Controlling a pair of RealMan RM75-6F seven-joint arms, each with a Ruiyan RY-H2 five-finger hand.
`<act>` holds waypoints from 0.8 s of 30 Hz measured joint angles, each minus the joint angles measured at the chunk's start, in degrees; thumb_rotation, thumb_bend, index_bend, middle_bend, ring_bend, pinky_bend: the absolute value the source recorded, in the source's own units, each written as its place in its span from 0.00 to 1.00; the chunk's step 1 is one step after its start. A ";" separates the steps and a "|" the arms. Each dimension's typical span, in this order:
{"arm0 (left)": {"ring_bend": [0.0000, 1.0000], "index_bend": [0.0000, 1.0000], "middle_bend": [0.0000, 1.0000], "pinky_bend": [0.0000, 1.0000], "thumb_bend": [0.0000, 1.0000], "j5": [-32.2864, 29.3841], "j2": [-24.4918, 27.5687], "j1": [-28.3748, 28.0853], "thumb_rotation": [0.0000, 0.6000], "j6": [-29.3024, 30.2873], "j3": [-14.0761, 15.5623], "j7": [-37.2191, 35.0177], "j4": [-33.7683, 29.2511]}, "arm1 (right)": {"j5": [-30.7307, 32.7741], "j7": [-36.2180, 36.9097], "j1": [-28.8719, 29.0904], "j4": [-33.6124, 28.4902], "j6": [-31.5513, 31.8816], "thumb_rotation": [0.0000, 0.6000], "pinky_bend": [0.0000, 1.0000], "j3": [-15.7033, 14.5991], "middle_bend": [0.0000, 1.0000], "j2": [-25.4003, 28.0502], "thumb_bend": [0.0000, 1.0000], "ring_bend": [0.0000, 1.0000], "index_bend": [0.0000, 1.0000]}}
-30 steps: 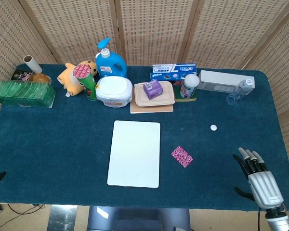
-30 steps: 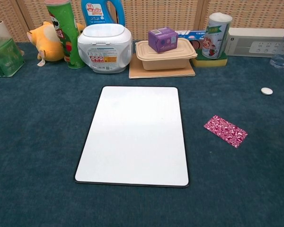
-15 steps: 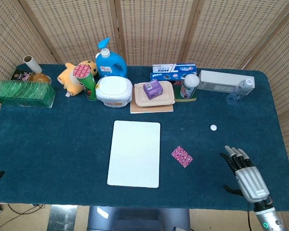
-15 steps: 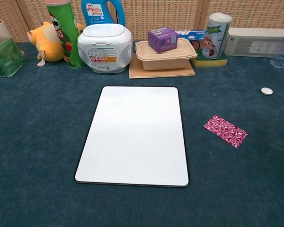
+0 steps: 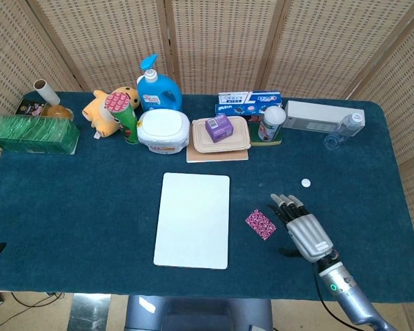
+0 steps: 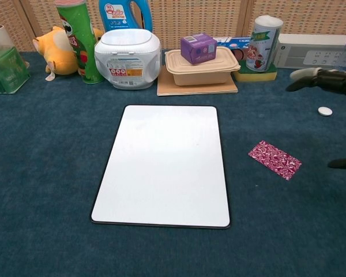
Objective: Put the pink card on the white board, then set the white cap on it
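Head view: right hand (image 5: 303, 228) now nearer pink card (image 5: 261, 224).

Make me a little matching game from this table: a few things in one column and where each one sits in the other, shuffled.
Things:
1. pink card
2. white cap
3. purple box
4. right hand

Places:
A. on top of the beige lidded container
B. lying on the cloth just right of the white board
C. above the table, right of the card, fingers spread and holding nothing
D. alone on the cloth, right of the board and further back than the card

Pairs: 1-B, 2-D, 3-A, 4-C
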 measured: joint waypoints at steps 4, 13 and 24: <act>0.00 0.00 0.00 0.00 0.10 -0.62 0.02 -0.16 1.00 -0.29 -0.23 0.27 -0.22 | 2.59 -1.61 2.45 -0.23 -3.13 1.00 0.00 1.32 0.02 -2.09 0.05 0.00 0.10; 0.00 0.00 0.00 0.00 0.10 -1.37 0.07 -0.63 1.00 -1.14 -0.50 0.90 -0.55 | 12.63 -6.25 6.57 -1.88 -8.09 1.00 0.00 4.39 0.01 -8.17 0.05 0.00 0.10; 0.00 0.00 0.00 0.00 0.10 -1.61 0.34 -0.27 1.00 -0.71 -0.60 -0.72 -0.17 | 21.56 -13.50 10.64 2.50 -10.50 1.00 0.00 5.23 0.00 -15.82 0.05 0.00 0.09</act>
